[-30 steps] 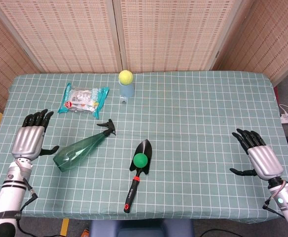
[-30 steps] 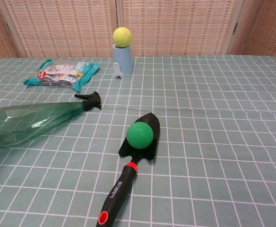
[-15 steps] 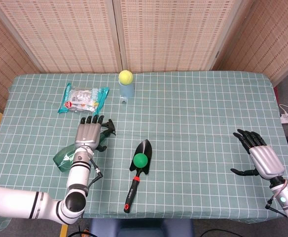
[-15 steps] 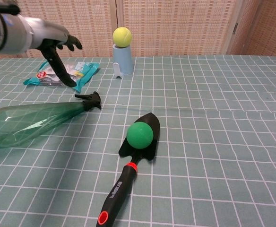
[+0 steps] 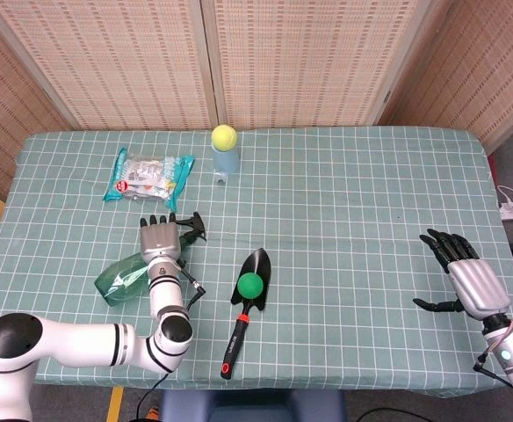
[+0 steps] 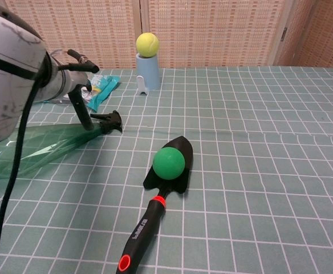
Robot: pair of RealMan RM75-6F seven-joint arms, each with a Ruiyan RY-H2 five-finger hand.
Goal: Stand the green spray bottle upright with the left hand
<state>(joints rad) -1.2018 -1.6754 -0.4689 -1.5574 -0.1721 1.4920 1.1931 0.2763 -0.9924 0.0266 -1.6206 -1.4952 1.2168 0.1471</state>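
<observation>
While the green spray bottle [image 5: 125, 276] lies flat, left hand [image 5: 158, 238] fingers spread above it, right hand [image 5: 467, 279] released, yellow ball [image 5: 224, 136] atop blue cup [image 5: 226, 161].

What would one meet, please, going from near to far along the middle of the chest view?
Trowel handle → green ball on the trowel blade → blue cup → yellow ball atop the cup.

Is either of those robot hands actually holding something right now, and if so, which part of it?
Nothing is clearly held. The left hand is over the neck of the lying green spray bottle, grip unconfirmed. The right hand is open and empty.
</observation>
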